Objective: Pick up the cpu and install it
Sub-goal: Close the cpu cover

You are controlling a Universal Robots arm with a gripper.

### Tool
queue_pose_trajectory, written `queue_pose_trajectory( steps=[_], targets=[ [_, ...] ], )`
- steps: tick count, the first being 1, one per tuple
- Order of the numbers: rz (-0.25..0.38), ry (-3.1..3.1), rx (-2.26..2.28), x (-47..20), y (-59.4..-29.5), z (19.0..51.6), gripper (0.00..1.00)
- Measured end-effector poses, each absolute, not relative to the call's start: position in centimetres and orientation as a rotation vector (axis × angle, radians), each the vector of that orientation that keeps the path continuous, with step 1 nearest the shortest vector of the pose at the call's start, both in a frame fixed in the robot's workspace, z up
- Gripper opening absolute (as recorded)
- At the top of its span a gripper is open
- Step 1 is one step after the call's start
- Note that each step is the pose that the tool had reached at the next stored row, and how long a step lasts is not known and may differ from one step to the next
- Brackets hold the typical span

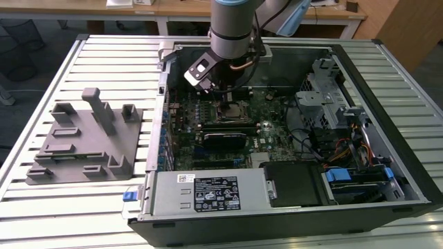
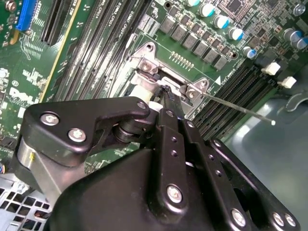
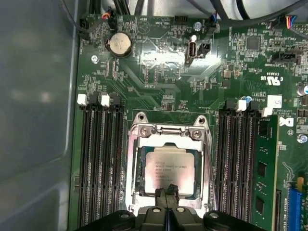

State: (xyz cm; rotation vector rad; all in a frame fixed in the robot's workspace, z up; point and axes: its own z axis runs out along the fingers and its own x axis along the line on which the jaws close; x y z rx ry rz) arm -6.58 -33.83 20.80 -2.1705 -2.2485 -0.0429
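Cpu [image 3: 169,168] flat inside metal socket frame [image 3: 132,159], edges square to frame, narrow gap all round. Gripper [image 3: 167,188] jaws pressed together, tip over cpu's near edge; contact unclear. Memory slots [image 3: 98,163] close on both sides of socket. In exterior view, arm [image 1: 232,23] reaching down into open computer case [image 1: 277,228], walls well apart from gripper. Grey holder block [image 1: 86,140] outside case on slatted table [image 1: 69,207].

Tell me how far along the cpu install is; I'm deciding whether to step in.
Nearly done, it seems: the cpu lies flat inside the socket frame on the motherboard. In hand: the gripper is shut, its tips at the cpu's edge, and looks to be gripping nothing. Left: whether the chip is fully seated cannot be told, and the socket's thin lever sticks out, apparently unlatched.
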Motion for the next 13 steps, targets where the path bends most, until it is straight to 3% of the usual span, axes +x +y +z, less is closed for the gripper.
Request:
queue_pose_trajectory(
  steps=[13],
  targets=[
    [-0.045,-2.247,-2.169,-6.6,-33.84,19.96,0.11]
  ],
)
